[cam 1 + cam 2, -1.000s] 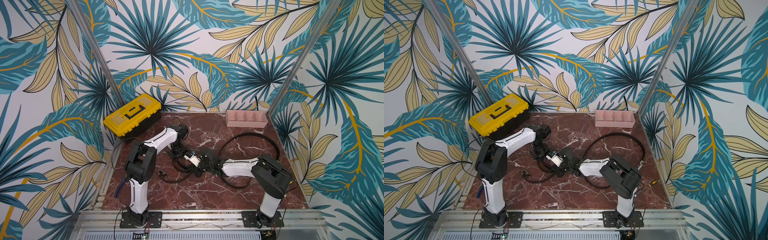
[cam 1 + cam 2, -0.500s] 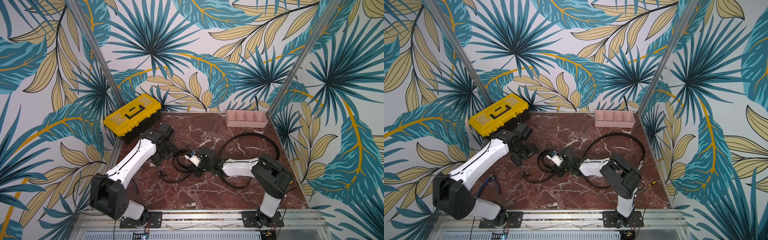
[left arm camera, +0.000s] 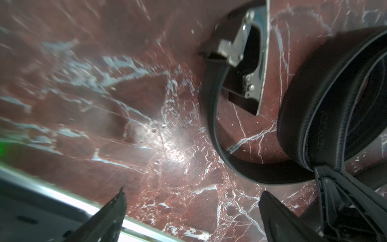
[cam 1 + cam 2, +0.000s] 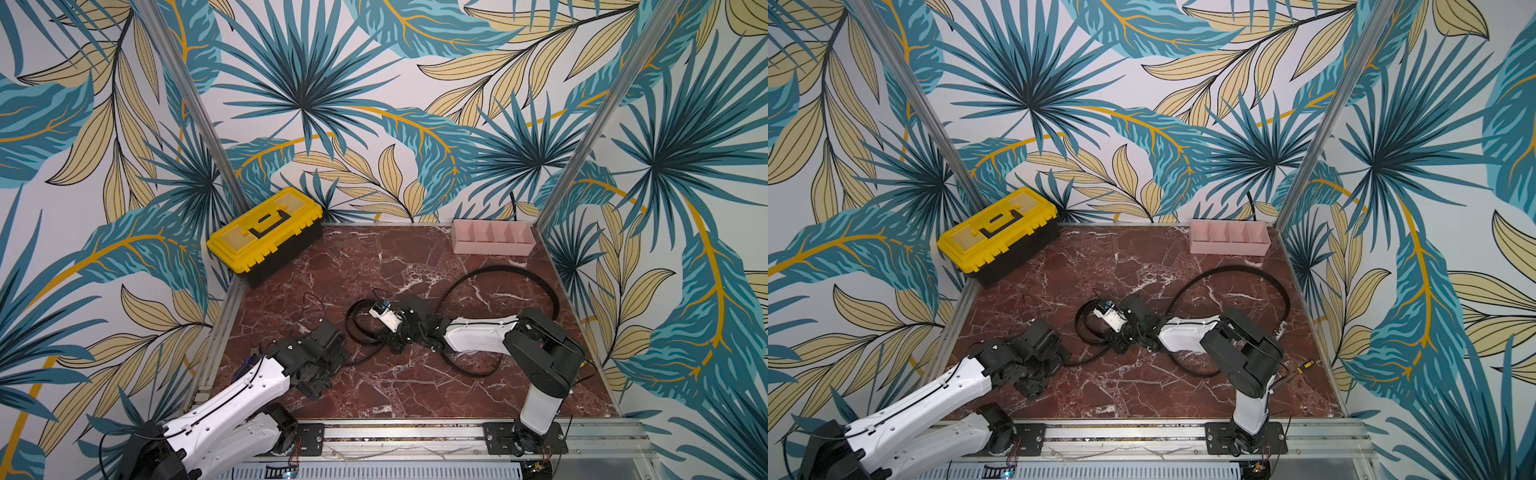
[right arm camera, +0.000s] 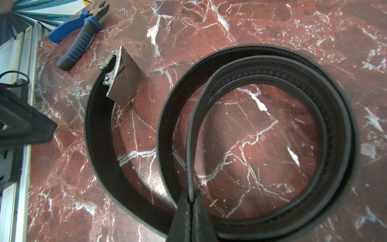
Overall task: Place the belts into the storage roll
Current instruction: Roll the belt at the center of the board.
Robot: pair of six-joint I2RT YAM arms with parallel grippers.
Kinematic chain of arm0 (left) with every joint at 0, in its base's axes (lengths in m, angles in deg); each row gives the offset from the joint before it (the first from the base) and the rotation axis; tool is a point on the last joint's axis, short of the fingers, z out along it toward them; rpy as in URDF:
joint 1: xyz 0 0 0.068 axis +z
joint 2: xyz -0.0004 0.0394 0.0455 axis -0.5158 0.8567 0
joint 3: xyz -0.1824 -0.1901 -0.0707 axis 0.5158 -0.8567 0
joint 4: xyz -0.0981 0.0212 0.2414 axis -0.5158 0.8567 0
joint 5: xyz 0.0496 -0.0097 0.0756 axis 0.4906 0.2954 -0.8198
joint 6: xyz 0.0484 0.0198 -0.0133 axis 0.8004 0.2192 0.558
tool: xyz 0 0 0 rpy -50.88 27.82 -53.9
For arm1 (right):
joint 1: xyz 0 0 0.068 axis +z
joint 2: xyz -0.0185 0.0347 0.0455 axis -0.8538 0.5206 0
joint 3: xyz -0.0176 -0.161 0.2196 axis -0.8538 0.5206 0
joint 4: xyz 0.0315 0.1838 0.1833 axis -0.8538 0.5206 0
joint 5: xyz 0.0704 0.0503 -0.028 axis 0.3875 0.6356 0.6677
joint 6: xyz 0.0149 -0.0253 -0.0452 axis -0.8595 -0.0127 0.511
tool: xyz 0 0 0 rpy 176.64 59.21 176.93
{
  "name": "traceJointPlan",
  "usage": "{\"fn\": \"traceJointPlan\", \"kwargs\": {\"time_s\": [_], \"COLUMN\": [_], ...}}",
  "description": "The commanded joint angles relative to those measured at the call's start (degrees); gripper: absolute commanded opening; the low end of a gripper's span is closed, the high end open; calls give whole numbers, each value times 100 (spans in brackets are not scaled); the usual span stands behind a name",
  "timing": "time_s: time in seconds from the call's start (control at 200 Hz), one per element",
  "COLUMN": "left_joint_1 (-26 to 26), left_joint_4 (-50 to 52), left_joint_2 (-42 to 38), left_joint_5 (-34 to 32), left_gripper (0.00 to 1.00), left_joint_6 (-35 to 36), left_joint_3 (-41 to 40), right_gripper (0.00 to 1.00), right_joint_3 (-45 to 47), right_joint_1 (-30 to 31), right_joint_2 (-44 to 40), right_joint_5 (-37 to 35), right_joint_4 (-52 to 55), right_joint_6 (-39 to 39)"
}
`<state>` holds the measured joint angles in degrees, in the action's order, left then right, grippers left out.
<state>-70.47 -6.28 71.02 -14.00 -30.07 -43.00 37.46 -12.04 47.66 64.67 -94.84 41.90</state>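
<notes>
Where both arms work, table (image 4: 374,257): red-brown marble, white veins.
Toolbox (image 4: 266,232): yellow and black, back left corner.
Storage roll (image 4: 492,249): pink, four compartments, back right corner by the wall, well apart from both belts.
Loose belt (image 4: 498,270): wide open loop on the table's right side.
Coiled belt (image 5: 335,125): loose turns mid-table; embossed lettering (image 3: 320,138) on its inner face, too faint to read.
Right gripper (image 5: 190,199): fingers closed tight on one turn of the coiled belt.
Left gripper (image 3: 192,193): fingers spread wide, holding nothing, near the coiled belt's tail.
Buckle (image 5: 123,83): metal, on the table at the coiled belt's outer end.
Change: a second ago the left gripper was at the coil, partly closed; now drawn back front-left.
</notes>
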Motion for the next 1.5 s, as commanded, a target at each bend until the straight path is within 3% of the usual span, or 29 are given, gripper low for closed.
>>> {"fn": "traceJointPlan", "kwargs": {"time_s": [0.0, 0.14, 0.27, 0.35, 0.451, 0.541, 0.631, 0.696, 0.786, 0.901, 1.056, 1.202, 1.497], "left_joint_1": [-340, -622, -670, -668, -659, -588, -336, 11, 502, 1426, 2291, 2342, 2285], "left_joint_4": [-858, -982, -1411, -1456, -1459, -1443, -1399, -1138, -475, -446, -609, -622, -817], "left_joint_2": [525, 1366, 1813, 2035, 2171, 2194, 2135, 2087, 2150, 2276, 3428, 4512, 5598], "left_joint_5": [-355, -592, -601, -605, -603, -612, -583, -597, -1119, -1382, -885, -630, -191], "left_gripper": [100, 98, 85, 68, 36, 13, 0, 0, 0, 0, 0, 0, 0], "left_joint_6": [-903, -1358, -1608, -1591, -1423, -1153, -440, 474, 1759, 3169, 4574, 4890, 5555], "left_joint_3": [116, 409, 368, 416, 456, 415, 410, 555, 969, 1424, 2736, 3697, 4930], "right_gripper": [2, 1, 1, 1, 1, 1, 0, 0, 0, 0, 0, 0, 0], "right_joint_3": [50, 94, 138, 156, 156, 139, 139, 147, 174, 264, 389, 389, 341], "right_joint_1": [-16, -16, -17, -18, -18, -18, -18, -18, -13, -18, -14, -18, 67], "right_joint_2": [-123, -185, -225, -234, -208, -182, -198, -229, -267, -312, -287, -317, -423], "right_joint_5": [-143, -165, -181, -185, -142, -106, -114, -126, -132, -123, -64, -68, 19], "right_joint_4": [365, 440, 458, 460, 498, 577, 708, 784, 819, 751, 620, 700, 987], "right_joint_6": [-65, -64, -68, -45, 28, 137, 279, 358, 367, 295, 186, 182, 242]}}
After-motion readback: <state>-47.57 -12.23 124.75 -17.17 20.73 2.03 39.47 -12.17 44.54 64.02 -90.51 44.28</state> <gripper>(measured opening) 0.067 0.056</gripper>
